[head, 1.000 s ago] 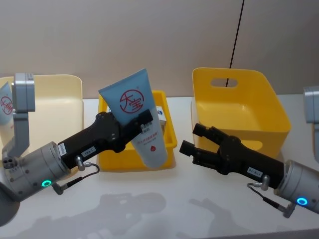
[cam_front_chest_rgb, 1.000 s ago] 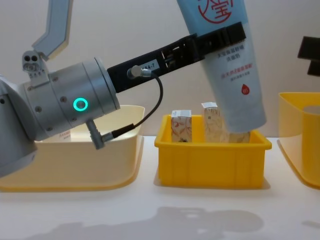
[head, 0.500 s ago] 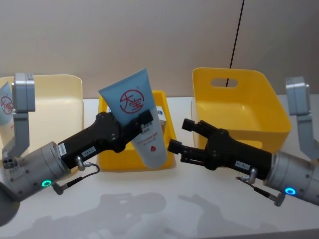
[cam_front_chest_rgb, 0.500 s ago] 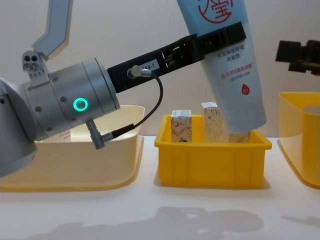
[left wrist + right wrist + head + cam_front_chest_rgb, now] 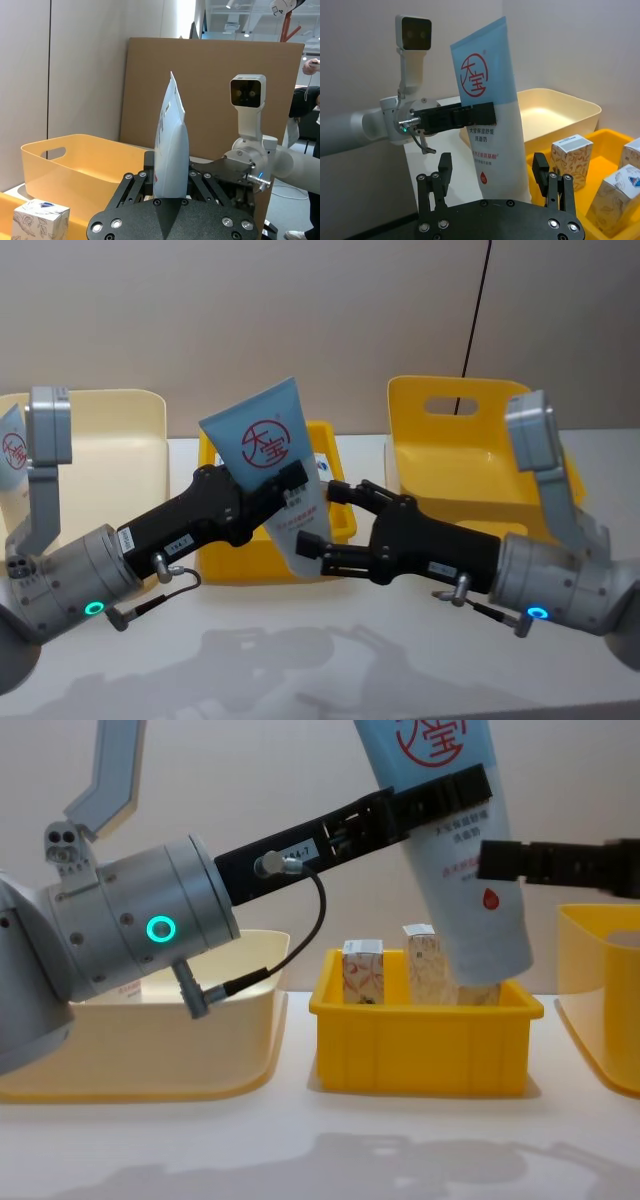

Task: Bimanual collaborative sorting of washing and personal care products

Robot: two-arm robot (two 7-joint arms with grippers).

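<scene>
Left end effector (image 5: 288, 490) clamped on tall light-blue squeeze tube (image 5: 262, 440), tilted above small yellow bin (image 5: 228, 562) — right end effector (image 5: 325, 520) open, straddling its lower half; should close squarely below left's grip before release

I held the tall light-blue tube (image 5: 262, 435) left of centre in the head view. It was nearly upright, its flat crimped end up and tipped a little to the left. It bore a red circular logo on its upper half, with small red text and a red drop lower down. My left gripper (image 5: 283, 486) was clamped across its middle. Its pale cap end hung just above the front rim of the small yellow bin (image 5: 420, 1045), at the centre of the chest view. There a white carton (image 5: 363, 972) with red-brown swirl print stood upright, and a second carton (image 5: 427, 965) stood beside it. Another blue tube (image 5: 8, 452) with the same logo showed at the far left edge of the head view.
</scene>
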